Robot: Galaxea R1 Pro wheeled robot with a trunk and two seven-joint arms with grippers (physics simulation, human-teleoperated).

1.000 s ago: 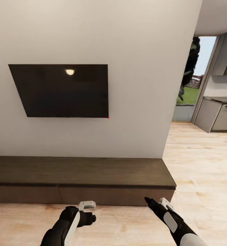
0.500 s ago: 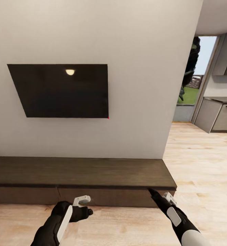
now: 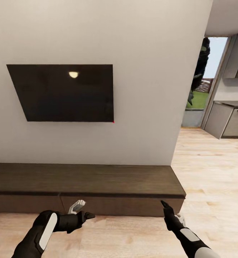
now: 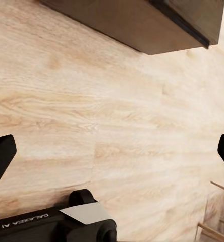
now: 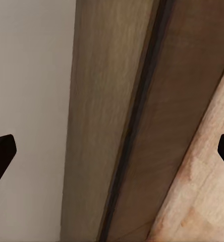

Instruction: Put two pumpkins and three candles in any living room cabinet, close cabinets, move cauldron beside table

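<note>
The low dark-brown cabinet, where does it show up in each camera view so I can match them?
Head view: cabinet runs along the wall, across the lower middle.
Left wrist view: its end at the upper edge, over floor.
Right wrist view: its top and front run diagonally.
Shared landmark: the pale wood floor.

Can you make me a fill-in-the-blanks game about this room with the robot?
1. The black TV hangs on the ____.
2. The long brown cabinet under it has both drawers ____.
3. The floor is made of light ____.
4. The right end effector is in front of the cabinet's ____ drawer front.

Missing words: wall; closed; wood; right
</note>
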